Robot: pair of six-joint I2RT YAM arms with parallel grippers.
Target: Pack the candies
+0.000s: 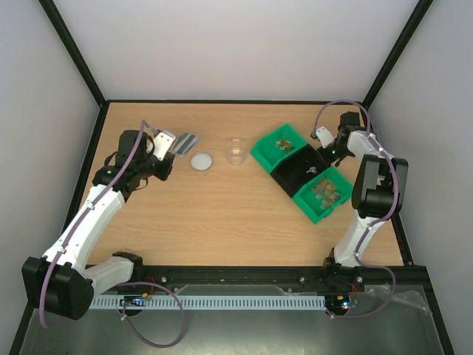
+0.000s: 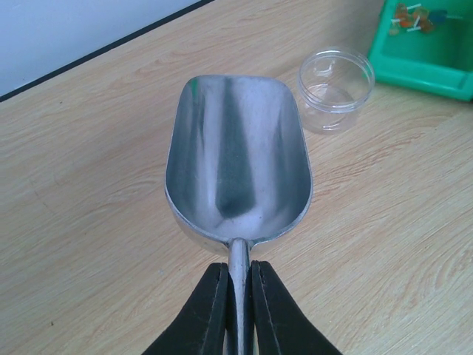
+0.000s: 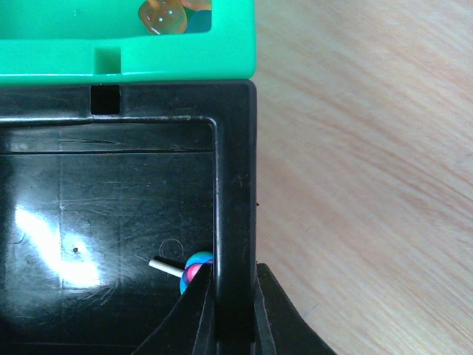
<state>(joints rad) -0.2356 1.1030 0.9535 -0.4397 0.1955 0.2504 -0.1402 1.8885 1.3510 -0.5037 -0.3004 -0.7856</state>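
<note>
My gripper (image 3: 235, 299) is at the bottom centre, jaws pinched on the right wall of the black bin (image 3: 111, 207), one finger inside and one outside. Beside my inner finger, a pink-and-blue candy (image 3: 196, 266) on a white stick lies in the bin's corner. The green bin (image 3: 177, 59) runs along the top, with an orange candy (image 3: 164, 15) inside. The wooden table (image 3: 369, 185) is on the right.

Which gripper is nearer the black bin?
Right. The right gripper clamps the wall of the black bin; the left gripper holds the metal scoop across the table, beyond the clear jar.
</note>
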